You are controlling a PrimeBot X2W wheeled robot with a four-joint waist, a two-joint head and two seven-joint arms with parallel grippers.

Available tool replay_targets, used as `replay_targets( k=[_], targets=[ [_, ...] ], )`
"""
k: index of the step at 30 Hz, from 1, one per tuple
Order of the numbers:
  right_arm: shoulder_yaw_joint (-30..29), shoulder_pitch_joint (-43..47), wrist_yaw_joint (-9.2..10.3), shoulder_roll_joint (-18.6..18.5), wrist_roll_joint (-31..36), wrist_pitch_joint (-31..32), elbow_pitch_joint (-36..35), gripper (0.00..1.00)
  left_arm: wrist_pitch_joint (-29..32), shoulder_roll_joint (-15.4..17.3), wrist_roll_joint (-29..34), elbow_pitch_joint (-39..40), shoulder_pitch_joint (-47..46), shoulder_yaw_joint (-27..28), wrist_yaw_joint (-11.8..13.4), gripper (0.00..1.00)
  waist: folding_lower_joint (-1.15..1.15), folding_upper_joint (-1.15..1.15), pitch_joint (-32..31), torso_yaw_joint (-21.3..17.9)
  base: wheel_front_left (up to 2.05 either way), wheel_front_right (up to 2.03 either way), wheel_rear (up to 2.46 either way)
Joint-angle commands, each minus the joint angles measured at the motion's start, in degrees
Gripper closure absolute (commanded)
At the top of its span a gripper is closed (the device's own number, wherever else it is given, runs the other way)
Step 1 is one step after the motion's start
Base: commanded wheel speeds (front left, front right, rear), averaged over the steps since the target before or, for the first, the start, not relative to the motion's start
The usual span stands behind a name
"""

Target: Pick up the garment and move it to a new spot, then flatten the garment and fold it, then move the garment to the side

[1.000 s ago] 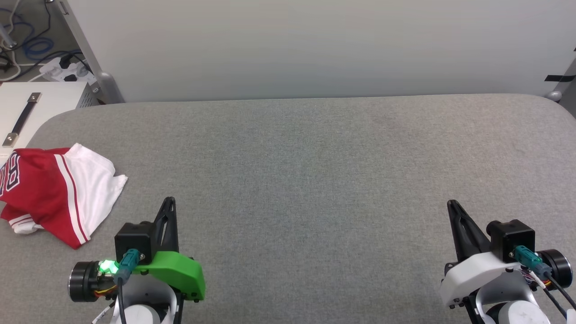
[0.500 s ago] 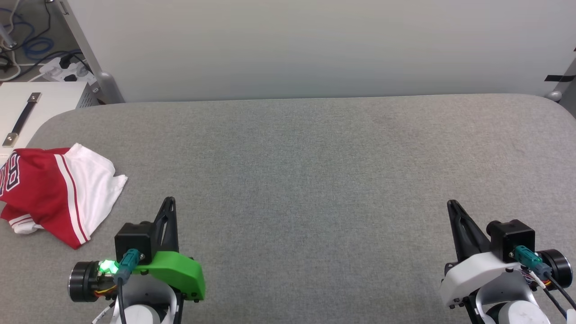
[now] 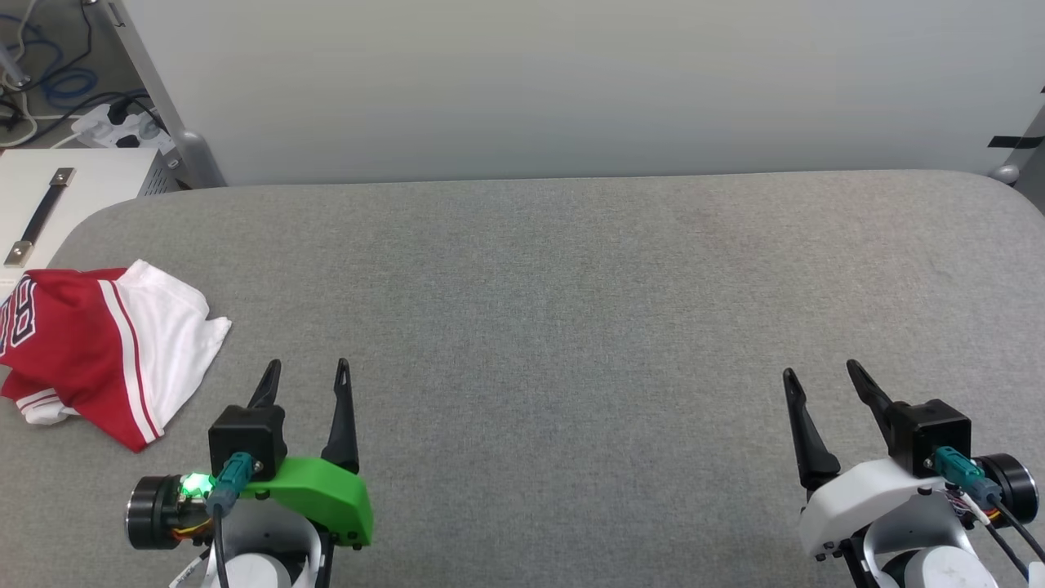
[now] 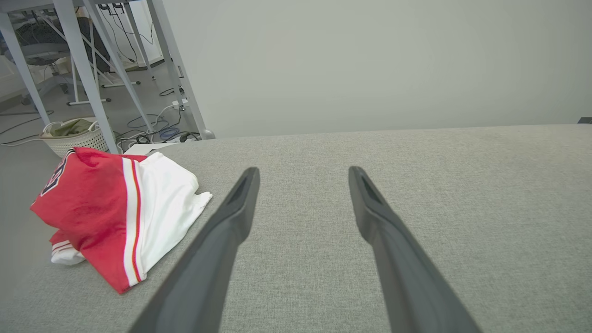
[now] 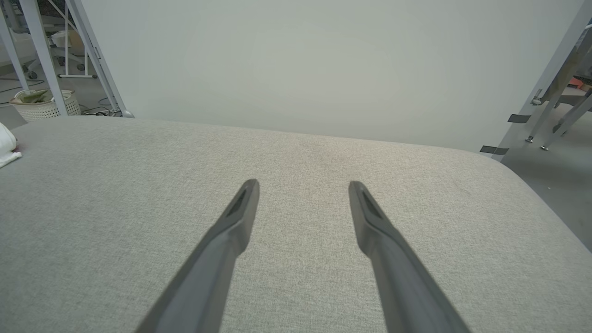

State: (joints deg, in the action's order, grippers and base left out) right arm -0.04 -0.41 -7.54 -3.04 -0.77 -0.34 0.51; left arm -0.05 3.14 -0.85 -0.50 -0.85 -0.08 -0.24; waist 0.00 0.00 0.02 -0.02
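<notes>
On the left gripper (image 3: pixel 309 363): fingers wide apart now, pressed tight together a second ago. Nothing between them. Same on the right gripper (image 3: pixel 820 368): spread wide now, pinched shut before, holding nothing. Both low over the grey table (image 3: pixel 531 327), one near each front corner, in the same places as before. At the left edge of the table, the garment (image 3: pixel 106 351): a crumpled red and white heap, near the left gripper but not touching it. Same spot and same shape as a second ago.
</notes>
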Motion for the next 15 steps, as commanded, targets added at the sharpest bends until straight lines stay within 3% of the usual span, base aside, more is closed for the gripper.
replay_targets(
  k=[1, 15],
  targets=[
    [-0.1, 0.1, 0.0, 0.0, -0.4, -0.7, 0.3, 0.0, -0.7, 0.0, -0.4, -0.3, 0.1, -0.1, 0.0, 0.0, 0.0, 0.0, 0.0, 0.0, 0.0, 0.0, 0.0],
    [-0.4, 0.1, 0.01, 0.0, -0.4, -2.3, 1.2, 0.0, -2.4, 0.0, -1.7, -1.6, 0.2, -0.3, -0.2, 0.0, 0.0, 0.0, 0.1, 0.0, 0.0, 0.0, 0.0]
  ],
)
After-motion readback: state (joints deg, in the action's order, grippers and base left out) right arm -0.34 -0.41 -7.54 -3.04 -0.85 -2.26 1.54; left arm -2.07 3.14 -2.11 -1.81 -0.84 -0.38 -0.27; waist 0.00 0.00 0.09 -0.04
